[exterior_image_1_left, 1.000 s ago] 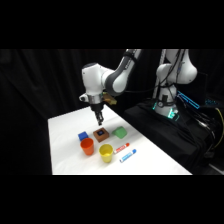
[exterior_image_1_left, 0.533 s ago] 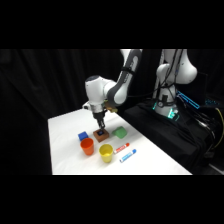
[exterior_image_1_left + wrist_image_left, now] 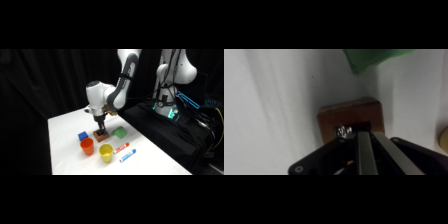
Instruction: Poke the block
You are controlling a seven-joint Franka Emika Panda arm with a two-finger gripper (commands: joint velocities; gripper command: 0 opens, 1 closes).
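Here the hand (image 3: 101, 131) is down on top of the block (image 3: 102, 135), fingers (image 3: 365, 152) pressed together, closed on nothing, tips at the block's dark top mark. Block sits on the white table (image 3: 65, 145), approx. in the middle of the objects: blue block (image 3: 83, 135) on one side, green block (image 3: 119, 132) on the other, orange cup (image 3: 87, 146), yellow cup (image 3: 106, 153) and 2 markers (image 3: 124, 152) nearer the camera.

gripper (image 3: 101, 131) on top of block (image 3: 102, 136); seen from the side, square block (image 3: 119, 132) left of it, two cups (image 3: 105, 152) in front.
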